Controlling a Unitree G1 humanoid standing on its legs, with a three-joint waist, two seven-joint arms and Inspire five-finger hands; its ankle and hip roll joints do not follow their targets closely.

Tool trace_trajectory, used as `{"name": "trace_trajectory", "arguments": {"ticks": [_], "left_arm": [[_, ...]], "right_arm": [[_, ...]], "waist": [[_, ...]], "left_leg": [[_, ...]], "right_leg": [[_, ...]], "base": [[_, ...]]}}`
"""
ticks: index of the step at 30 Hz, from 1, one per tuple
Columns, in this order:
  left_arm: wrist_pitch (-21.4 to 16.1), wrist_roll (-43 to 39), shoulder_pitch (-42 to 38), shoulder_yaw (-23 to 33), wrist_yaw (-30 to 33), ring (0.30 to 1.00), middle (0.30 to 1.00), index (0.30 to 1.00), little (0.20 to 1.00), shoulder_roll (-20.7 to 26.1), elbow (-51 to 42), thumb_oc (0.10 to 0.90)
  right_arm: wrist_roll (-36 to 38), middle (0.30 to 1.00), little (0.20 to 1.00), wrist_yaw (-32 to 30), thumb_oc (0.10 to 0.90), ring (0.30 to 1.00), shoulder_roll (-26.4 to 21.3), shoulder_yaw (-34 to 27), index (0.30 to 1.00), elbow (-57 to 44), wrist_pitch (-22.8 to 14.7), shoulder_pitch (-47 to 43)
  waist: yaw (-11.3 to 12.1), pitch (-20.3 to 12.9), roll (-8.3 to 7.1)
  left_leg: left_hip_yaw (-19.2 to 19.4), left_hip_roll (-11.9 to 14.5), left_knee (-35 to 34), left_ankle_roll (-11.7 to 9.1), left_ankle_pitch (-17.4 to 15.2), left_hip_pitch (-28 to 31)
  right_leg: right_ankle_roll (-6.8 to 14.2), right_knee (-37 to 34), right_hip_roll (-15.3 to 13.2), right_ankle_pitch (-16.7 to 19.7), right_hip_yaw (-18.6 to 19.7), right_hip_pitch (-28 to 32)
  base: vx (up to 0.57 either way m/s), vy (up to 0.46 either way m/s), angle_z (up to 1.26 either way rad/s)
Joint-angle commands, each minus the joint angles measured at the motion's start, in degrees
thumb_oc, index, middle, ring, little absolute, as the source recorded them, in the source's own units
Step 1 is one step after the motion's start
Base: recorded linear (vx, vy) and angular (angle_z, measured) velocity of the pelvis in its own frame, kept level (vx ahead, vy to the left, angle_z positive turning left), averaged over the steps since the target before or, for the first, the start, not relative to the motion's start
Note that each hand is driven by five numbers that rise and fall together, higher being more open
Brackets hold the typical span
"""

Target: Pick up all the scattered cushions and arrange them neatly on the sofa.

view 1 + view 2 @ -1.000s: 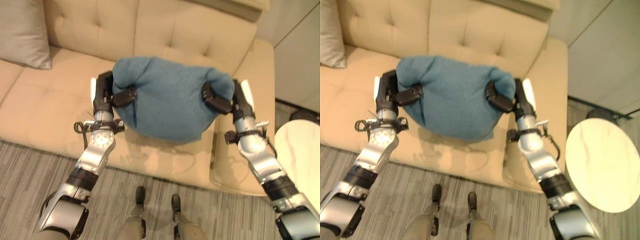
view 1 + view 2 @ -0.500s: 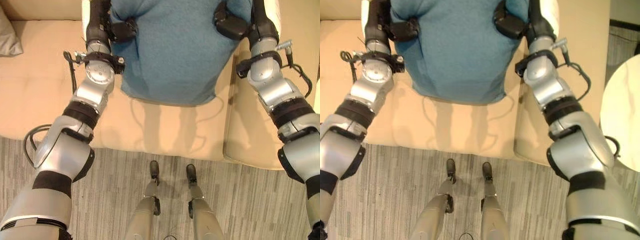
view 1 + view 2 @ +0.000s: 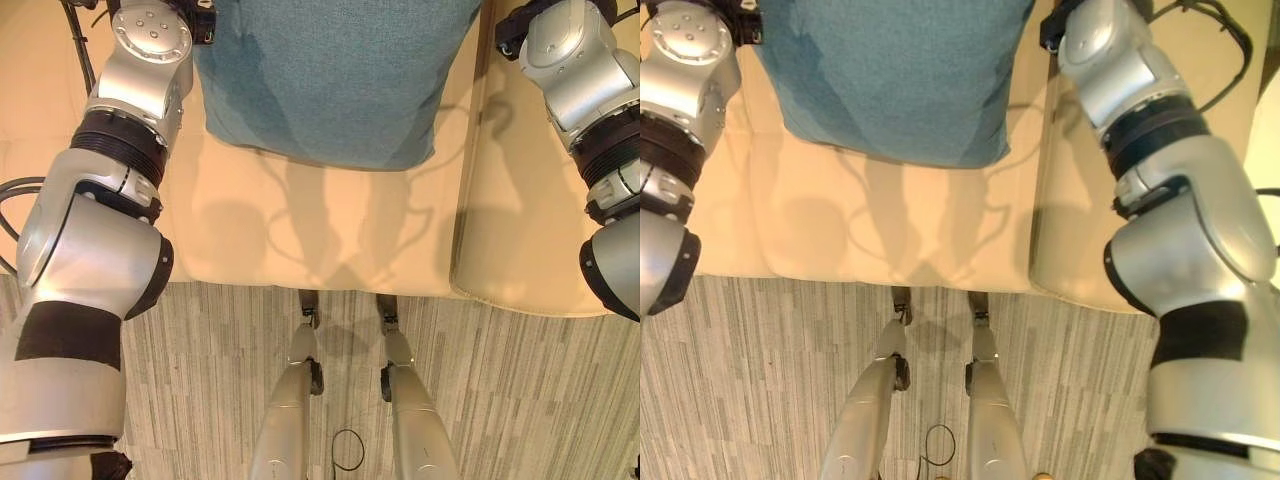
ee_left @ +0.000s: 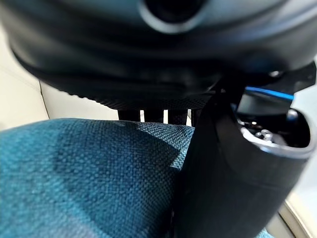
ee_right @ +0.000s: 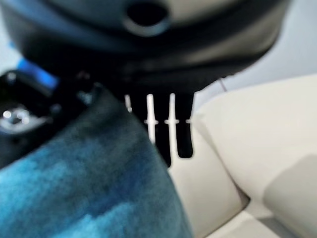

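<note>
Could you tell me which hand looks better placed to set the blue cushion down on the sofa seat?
Neither alone: the left hand and right hand each press a side of the blue cushion above the sofa seat.

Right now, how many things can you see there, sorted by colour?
Blue: 1, the blue cushion
Beige: 1, the sofa
Grey: 1, the striped carpet
Dark: 2, the left hand and the right hand
Total: 5

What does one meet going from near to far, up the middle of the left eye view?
Striped floor → front edge of the sofa seat → blue cushion held above the seat.
</note>
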Motion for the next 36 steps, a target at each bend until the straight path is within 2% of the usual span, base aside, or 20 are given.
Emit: {"name": "trace_trajectory", "arguments": {"ticks": [1,8,10,11,12,14,15,16,17,18,19,20,21,23,25,26,27,31,33,36], "left_arm": [[-5.7,0.2,-6.7,-3.0,5.0,0.300,0.300,0.300,0.300,4.9,1.8,0.400],[-6.4,-0.5,-6.4,-3.6,5.1,0.300,0.300,0.300,0.300,6.0,-0.5,0.400],[-6.6,-0.1,-3.2,-2.5,5.2,0.300,0.300,0.300,0.300,6.0,-2.8,0.400],[-6.6,0.0,-3.1,-2.4,5.2,0.300,0.300,0.300,0.300,6.0,-2.9,0.400],[-7.2,-1.0,0.2,0.0,5.5,0.300,0.300,0.300,0.300,6.2,-5.9,0.400],[-7.6,-0.9,3.3,2.3,5.4,0.300,0.300,0.300,0.300,6.9,-8.4,0.400],[-7.2,-0.6,4.5,2.7,4.8,0.300,0.300,0.300,0.300,7.8,-8.6,0.400],[-7.0,-0.1,5.6,3.2,4.5,0.300,0.300,0.300,0.300,8.3,-9.1,0.400],[-6.9,0.4,6.4,3.4,4.6,0.300,0.300,0.300,0.300,8.8,-9.4,0.400],[-6.9,0.4,6.4,3.4,4.6,0.300,0.300,0.300,0.300,8.8,-9.5,0.400],[-6.8,0.7,6.8,3.3,4.8,0.300,0.300,0.300,0.300,9.4,-9.5,0.400],[-6.5,1.0,7.2,3.1,4.8,0.300,0.300,0.300,0.300,10.6,-9.7,0.400],[-6.4,1.4,8.1,3.5,4.9,0.300,0.300,0.300,0.300,11.8,-10.4,0.400],[-6.0,1.9,8.8,3.3,5.3,0.300,0.300,0.300,0.300,13.4,-11.3,0.400],[-6.3,2.9,9.6,3.1,5.4,0.300,0.300,0.300,0.300,13.5,-11.9,0.400],[-6.3,3.0,9.6,3.1,5.4,0.300,0.300,0.300,0.300,13.5,-12.0,0.400],[-6.2,4.0,10.5,3.3,5.5,0.300,0.300,0.300,0.300,13.3,-12.8,0.400],[-5.8,6.4,9.6,2.1,4.9,0.300,0.300,0.300,0.300,14.3,-13.2,0.400],[-5.6,7.4,8.8,1.8,5.0,0.300,0.300,0.300,0.300,14.7,-13.0,0.400],[-5.7,7.7,7.9,1.4,5.0,0.300,0.300,0.300,0.300,14.3,-12.4,0.400]], "right_arm": [[-0.5,0.300,0.300,-7.0,0.400,0.300,-0.7,1.5,0.300,3.6,-2.7,-7.7],[0.6,0.300,0.300,-7.5,0.400,0.300,-1.8,1.3,0.300,-0.2,-3.1,-7.8],[0.9,0.300,0.300,-7.2,0.400,0.300,-1.8,0.3,0.300,-2.7,-3.2,-5.7],[0.9,0.300,0.300,-7.3,0.400,0.300,-1.8,0.2,0.300,-2.8,-3.2,-5.6],[1.6,0.300,0.300,-7.6,0.400,0.300,-1.8,-2.5,0.300,-6.1,-3.5,-3.3],[1.6,0.300,0.300,-8.1,0.400,0.300,-2.7,-5.1,0.300,-8.6,-4.2,-0.7],[1.8,0.300,0.300,-8.2,0.400,0.300,-3.4,-6.1,0.300,-9.0,-4.6,0.4],[1.9,0.300,0.300,-8.3,0.400,0.300,-4.4,-7.0,0.300,-9.7,-4.9,0.9],[2.2,0.300,0.300,-8.2,0.400,0.300,-5.1,-8.1,0.300,-10.2,-5.2,1.5],[2.2,0.300,0.300,-8.2,0.400,0.300,-5.1,-8.1,0.300,-10.2,-5.2,1.5],[2.4,0.300,0.300,-8.7,0.400,0.300,-6.5,-8.8,0.300,-10.0,-5.4,2.3],[3.0,0.300,0.300,-8.4,0.400,0.300,-7.5,-9.5,0.300,-10.1,-5.4,3.2],[3.1,0.300,0.300,-8.0,0.400,0.300,-8.0,-10.1,0.300,-10.8,-5.6,3.8],[3.5,0.300,0.300,-7.7,0.400,0.300,-9.5,-11.3,0.300,-11.8,-6.0,5.8],[3.5,0.300,0.300,-6.9,0.400,0.300,-8.9,-12.1,0.300,-12.6,-5.7,7.3],[3.5,0.300,0.300,-6.9,0.400,0.300,-8.9,-12.2,0.300,-12.8,-5.7,7.4],[3.2,0.300,0.300,-6.1,0.400,0.300,-8.6,-13.1,0.300,-13.5,-5.2,9.3],[3.5,0.300,0.300,-5.2,0.400,0.300,-9.4,-15.2,0.300,-14.1,-5.8,11.6],[3.5,0.300,0.300,-4.8,0.400,0.300,-9.3,-15.1,0.300,-13.7,-6.0,11.4],[3.9,0.300,0.300,-4.3,0.400,0.300,-9.8,-14.5,0.300,-13.3,-6.1,10.8]], "waist": [[0.8,-8.2,0.61],[0.5,-8.2,0.40],[0.5,-8.3,0.26],[0.5,-8.4,0.25],[0.6,-8.2,0.15],[0.4,-7.6,-0.59],[0.1,-7.2,-1.32],[0.1,-6.6,-2.11],[0.1,-5.4,-3.00],[0.1,-5.4,-2.97],[0.3,-4.6,-3.99],[1.3,-4.5,-4.28],[2.2,-4.6,-4.19],[3.9,-4.1,-4.59],[5.1,-4.2,-4.73],[5.2,-4.3,-4.64],[5.5,-4.8,-5.00],[4.7,-5.2,-5.74],[4.5,-5.0,-5.43],[3.6,-4.8,-5.65]], "left_leg": [[0.7,-1.7,0.1,-6.9,-11.8,4.2],[0.9,-1.4,0.1,-6.8,-12.4,5.6],[1.3,-0.7,0.1,-6.3,-13.1,7.6],[1.4,-0.7,0.1,-6.3,-13.1,7.7],[1.3,-0.1,0.5,-6.0,-13.8,9.4],[1.0,0.5,5.3,-5.9,-16.5,10.0],[0.2,0.6,10.8,-5.8,-18.9,9.3],[-0.3,0.3,15.3,-6.1,-19.8,8.5],[-1.3,0.0,22.9,-6.8,-20.2,6.0],[-1.3,0.1,23.0,-6.8,-20.3,5.9],[-1.8,0.0,26.5,-7.2,-19.9,4.3],[-2.9,-1.0,21.9,-6.5,-19.7,2.6],[-4.1,-1.6,18.2,-6.3,-17.9,1.8],[-6.1,-1.7,10.5,-6.8,-14.7,0.6],[-7.5,-1.9,11.0,-6.5,-14.0,1.2],[-7.6,-1.7,10.9,-6.5,-13.7,1.0],[-6.9,-2.7,14.1,-5.5,-14.3,2.3],[-6.3,-3.1,14.9,-4.0,-16.1,4.8],[-6.1,-3.1,13.8,-3.6,-16.3,5.9],[-5.9,-4.0,12.0,-3.4,-17.0,7.6]], "right_leg": [[4.4,-3.7,-3.1,-5.2,1.5,1.8],[4.1,-3.1,-3.1,-6.2,1.3,3.4],[3.6,0.7,-2.2,-9.0,1.7,3.7],[3.6,0.9,-2.2,-9.1,1.7,3.6],[3.2,4.6,-1.2,-11.5,1.7,3.7],[2.6,7.1,-0.6,-13.8,1.6,4.3],[2.2,7.8,-0.5,-14.5,1.3,5.3],[1.6,8.5,-0.7,-15.2,1.0,6.5],[1.0,9.5,-0.9,-15.6,0.6,7.6],[1.0,9.6,-0.9,-15.6,0.6,7.5],[0.6,10.5,-1.2,-16.1,0.1,8.4],[0.6,11.8,-0.1,-17.6,-0.7,9.9],[0.5,12.1,0.8,-18.2,-0.8,10.8],[0.5,13.0,2.0,-20.6,-0.3,13.6],[0.7,14.8,2.7,-22.9,1.3,15.9],[0.7,14.8,2.9,-22.7,1.3,15.7],[1.3,16.5,2.1,-23.2,1.6,17.0],[2.7,24.9,1.1,-21.8,1.4,13.0],[2.8,24.0,0.5,-20.2,1.1,11.0],[2.5,18.3,-0.4,-18.7,1.0,10.6]], "base": [[0.02,-0.013,0.05],[0.04,-0.029,0.03],[0.02,-0.079,-0.02],[0.03,-0.106,-0.03],[0.04,-0.120,-0.01],[0.03,-0.167,-0.07],[0.02,-0.187,-0.05],[0.01,-0.217,0.05],[0.00,-0.145,0.15],[-0.02,-0.153,0.29],[0.09,-0.086,0.43],[0.17,-0.059,0.41],[0.24,0.060,0.19],[0.25,0.144,-0.19],[0.24,0.194,-0.24],[0.26,0.209,-0.31],[0.21,0.203,-0.22],[0.16,0.193,-0.03],[0.07,0.125,0.00],[0.09,0.074,-0.08]]}}
